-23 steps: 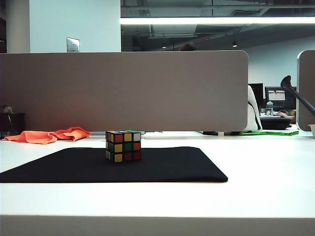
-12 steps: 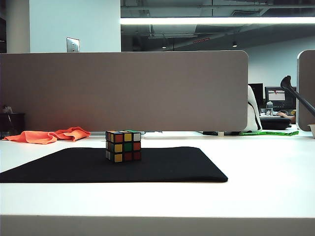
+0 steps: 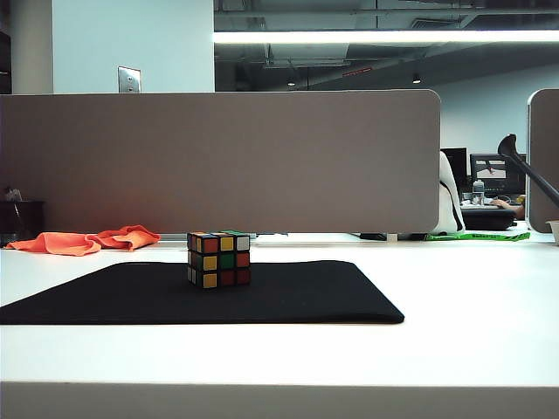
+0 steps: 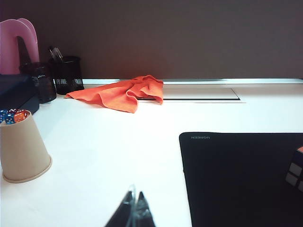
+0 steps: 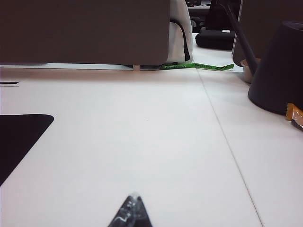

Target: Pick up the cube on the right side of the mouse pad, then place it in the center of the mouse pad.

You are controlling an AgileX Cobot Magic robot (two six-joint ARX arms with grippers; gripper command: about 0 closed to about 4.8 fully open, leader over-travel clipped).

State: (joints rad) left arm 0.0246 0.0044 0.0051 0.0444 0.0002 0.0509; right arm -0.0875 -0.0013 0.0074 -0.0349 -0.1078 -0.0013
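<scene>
A: Status of each claw, nearest item first?

B: My left claw (image 4: 134, 213) sits low over the bare desk (image 3: 454, 349), tips pinched together, holding nothing. My right claw (image 5: 131, 213) is the same: closed, empty, well right of the mouse pad (image 3: 288, 292).

A: And the cube?

B: The cube (image 3: 218, 258) rests on the mouse pad, roughly central, untouched. In my judgement placement looks complete. Recommended procedure: keep both arms low and level, clear of the pad, and avoid nudging the cube. The orange cloth (image 3: 87, 240) lies farther back.
</scene>
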